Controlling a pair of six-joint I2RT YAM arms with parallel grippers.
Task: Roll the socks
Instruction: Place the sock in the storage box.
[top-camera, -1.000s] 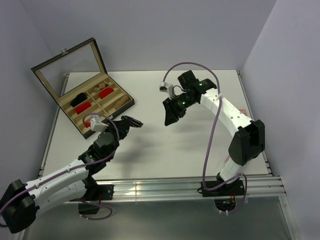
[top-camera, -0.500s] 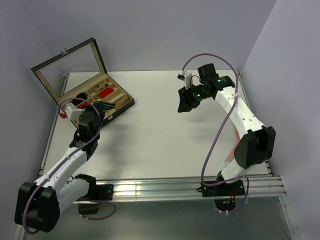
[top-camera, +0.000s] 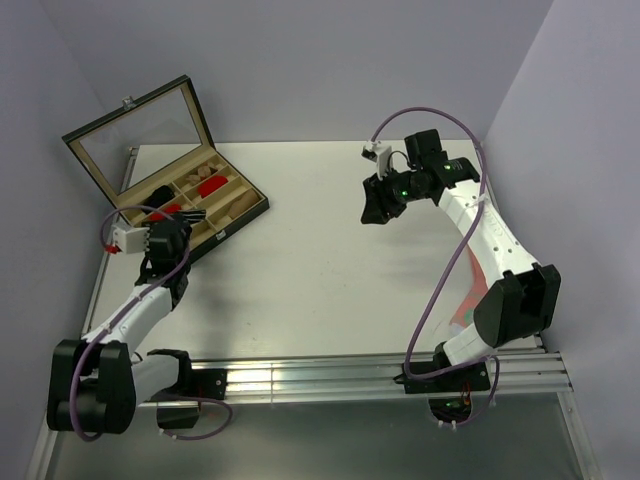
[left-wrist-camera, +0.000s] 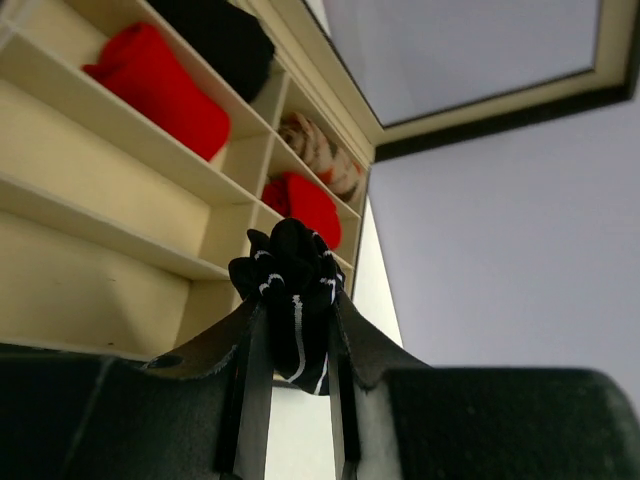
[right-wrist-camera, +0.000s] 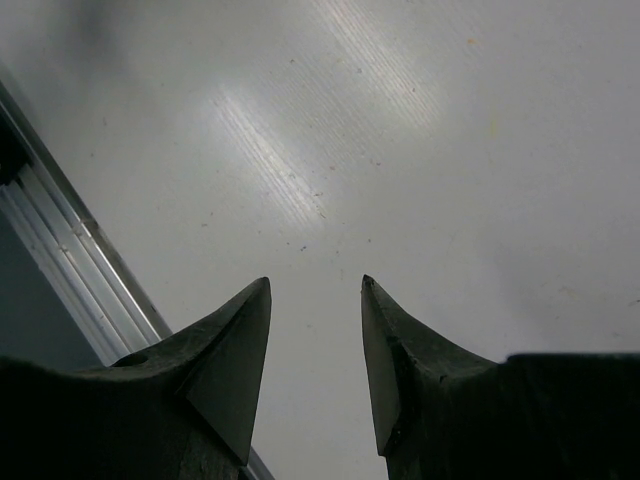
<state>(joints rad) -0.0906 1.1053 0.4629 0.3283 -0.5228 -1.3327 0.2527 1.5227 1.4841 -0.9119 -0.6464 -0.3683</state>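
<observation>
In the top view, the compartment box (top-camera: 243, 212) is seen at the far-left corner of the worktop (top-camera: 300, 290), its glass lid (top-camera: 140, 135) propped open so that the cells can be reached from above. The left gripper (top-camera: 186, 214) is held over the box's near side, close to the left edge. The right gripper (top-camera: 379, 208) hangs towards the far-right corner, well apart from the box, probably to keep out of the way. A tan piece (top-camera: 236, 201) in one cell may be the longer sock, but it is too small to be told.

In the left wrist view, the black striped sock (left-wrist-camera: 290, 265) is seen already bunched into a roll and pinched between the closed-in fingers of the left gripper (left-wrist-camera: 297, 312); the firm pinch is judged to keep the roll from springing open. It is held above bare cells, beside cells filled by red bundles (left-wrist-camera: 160, 85).

In the right wrist view, the right gripper (right-wrist-camera: 315, 290) is shown spread and empty over bare worktop, with a metal rail (right-wrist-camera: 60, 260) at one side.
</observation>
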